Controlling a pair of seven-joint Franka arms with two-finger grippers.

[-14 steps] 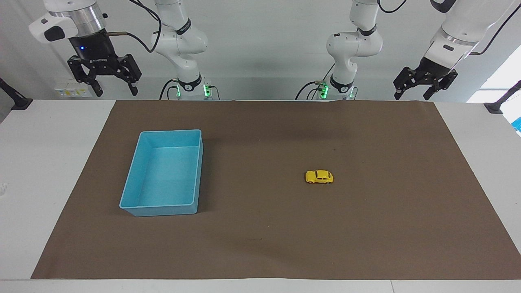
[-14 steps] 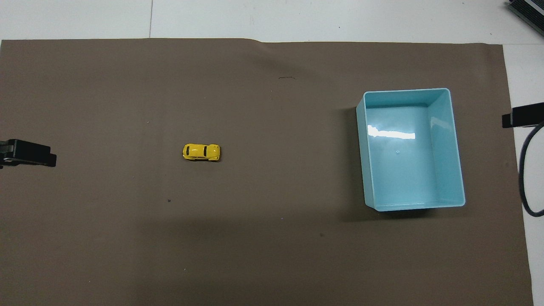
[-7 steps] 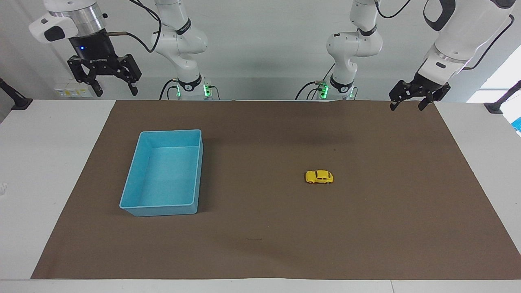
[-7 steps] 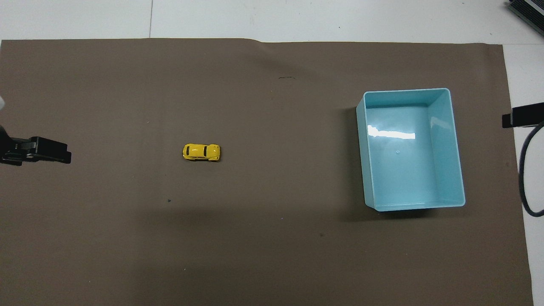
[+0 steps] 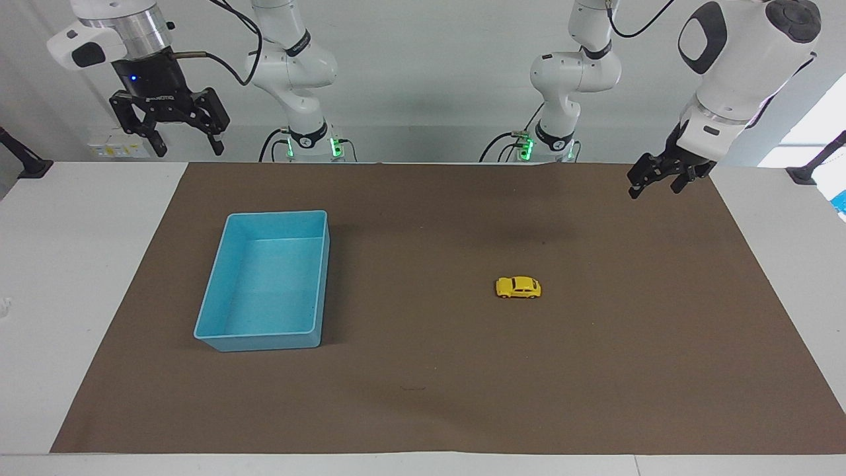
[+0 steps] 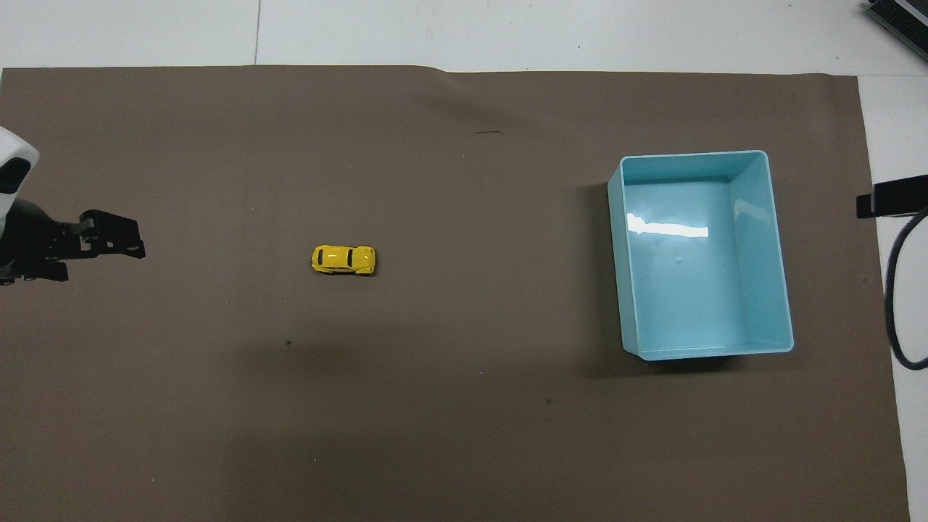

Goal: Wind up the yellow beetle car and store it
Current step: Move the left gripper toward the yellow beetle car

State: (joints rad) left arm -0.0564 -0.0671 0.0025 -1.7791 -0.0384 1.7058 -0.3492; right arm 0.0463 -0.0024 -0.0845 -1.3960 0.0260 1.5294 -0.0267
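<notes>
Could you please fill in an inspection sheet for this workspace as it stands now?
Surface: white table under a brown paper mat.
Job's things: tiny yellow beetle toy car on the mat, untouched; empty light blue plastic tray toward the right arm's end.
Clutter: nothing seen.
Grippers: left gripper open, over the mat's edge; right gripper open, raised, waiting.
Cables: black cables along the arms.
Surroundings: plain pale wall.

Arms: we see glossy white rounded links, black joint bands.
Pincers: left pincer (image 5: 653, 182), right pincer (image 5: 188, 137), both matte black.
Cables: black.
Bases: green lights.
</notes>
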